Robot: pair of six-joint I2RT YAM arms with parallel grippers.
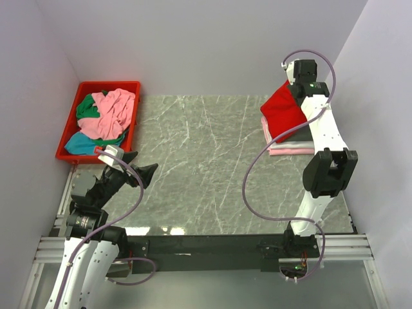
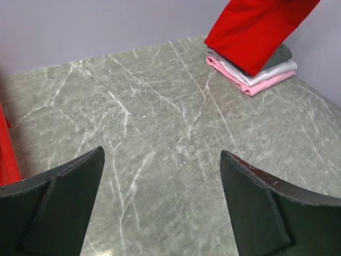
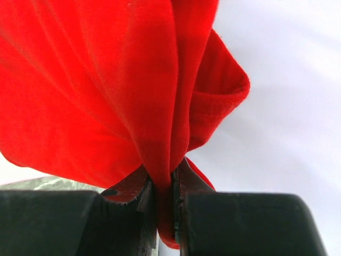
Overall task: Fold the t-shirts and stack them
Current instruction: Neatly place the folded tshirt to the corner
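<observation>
The right fingers (image 3: 224,224) pinch a fold of the red t-shirt (image 3: 106,90), which hangs over the folded grey, white and pink stack (image 2: 266,73) at the bench's (image 2: 160,133) far right. The left fingers (image 2: 64,192) stand spread near the red bin (image 1: 69,125) of crumpled tees (image 1: 111,111)

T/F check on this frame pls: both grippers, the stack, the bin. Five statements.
1. The right gripper is clamped on the red shirt. True.
2. The left gripper holds cloth. False: it is open and empty above the table.
3. The stack has a pink shirt at the bottom. True.
4. The bin is empty. False: it holds a heap of pink, green and teal shirts.
5. The red shirt lies flat mid-table. False: it hangs from the right gripper over the stack.
</observation>
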